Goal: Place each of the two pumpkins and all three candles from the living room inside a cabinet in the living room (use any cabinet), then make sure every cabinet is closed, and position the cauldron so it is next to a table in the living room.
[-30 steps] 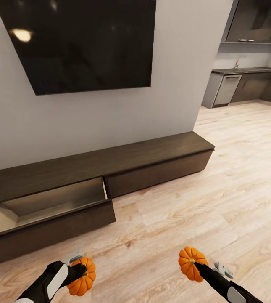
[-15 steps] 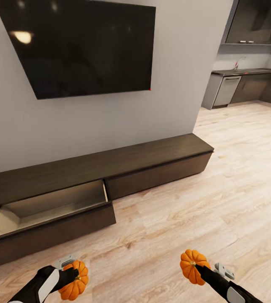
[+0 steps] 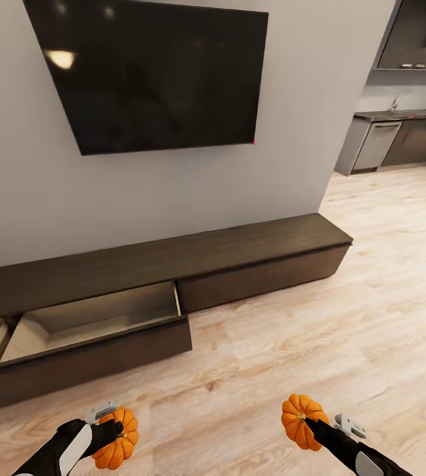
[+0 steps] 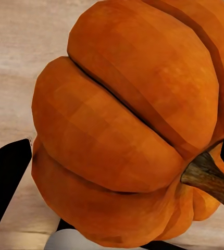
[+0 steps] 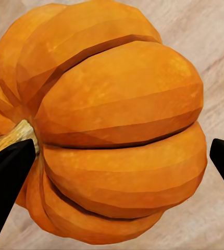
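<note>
Step in hand, as judged from the scene: carry both pumpkins to the open drawer and set them inside.

Status. The left claw (image 3: 112,433) is closed on the left pumpkin (image 3: 116,437), low and near on the left, above the plank floor (image 3: 292,344). The right claw (image 3: 308,424) is closed on the right pumpkin (image 3: 300,421), low and near on the right. In each wrist view the pumpkin sits between the dark finger tips, with floor behind it.

Target. The cabinet (image 3: 173,254) runs along the far wall below the TV (image 3: 153,73). Its open drawer (image 3: 94,317) stands pulled out at the left, pale interior exposed. No contents can be made out in the part that shows. The right-hand drawer front is shut.

Procedure.
1. Close the gap to the cabinet first; the drawer is well apart from both claws.
2. Favour the left, so the drawer lies ahead of the arms.
3. Lift each pumpkin clear of the drawer's near front panel before moving over the cavity.
4. Lower until the pumpkin rests on the drawer floor, then release; a ribbed round body is likely to roll if dropped.
5. Place one pumpkin toward each end, leaving room for the candles.
</note>
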Motion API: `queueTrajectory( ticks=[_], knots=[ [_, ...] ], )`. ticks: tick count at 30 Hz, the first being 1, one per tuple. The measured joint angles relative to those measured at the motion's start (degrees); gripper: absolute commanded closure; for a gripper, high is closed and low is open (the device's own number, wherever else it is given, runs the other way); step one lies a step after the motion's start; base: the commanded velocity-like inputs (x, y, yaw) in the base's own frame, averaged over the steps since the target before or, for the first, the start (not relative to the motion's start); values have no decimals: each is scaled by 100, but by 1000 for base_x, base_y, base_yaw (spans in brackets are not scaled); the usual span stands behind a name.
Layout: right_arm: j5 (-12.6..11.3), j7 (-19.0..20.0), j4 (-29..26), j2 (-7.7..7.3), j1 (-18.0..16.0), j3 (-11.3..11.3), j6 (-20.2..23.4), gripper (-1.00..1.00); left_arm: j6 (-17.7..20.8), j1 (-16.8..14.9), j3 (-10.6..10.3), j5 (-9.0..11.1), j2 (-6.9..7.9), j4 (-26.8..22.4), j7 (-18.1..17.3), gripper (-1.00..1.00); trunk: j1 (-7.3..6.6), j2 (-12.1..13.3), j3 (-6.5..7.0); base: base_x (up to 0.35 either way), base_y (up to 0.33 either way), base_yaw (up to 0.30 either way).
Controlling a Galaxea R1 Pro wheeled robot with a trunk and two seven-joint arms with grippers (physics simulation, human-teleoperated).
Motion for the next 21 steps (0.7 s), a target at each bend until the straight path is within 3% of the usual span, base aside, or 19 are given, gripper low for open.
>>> queueTrajectory(
  ticks=[21],
  knots=[
    [11, 11, 1, 6, 1, 24, 1, 100, -15, 0, 0, 3, 9, 1, 0, 100, 0, 0, 0, 3, 3, 288]
  ],
)
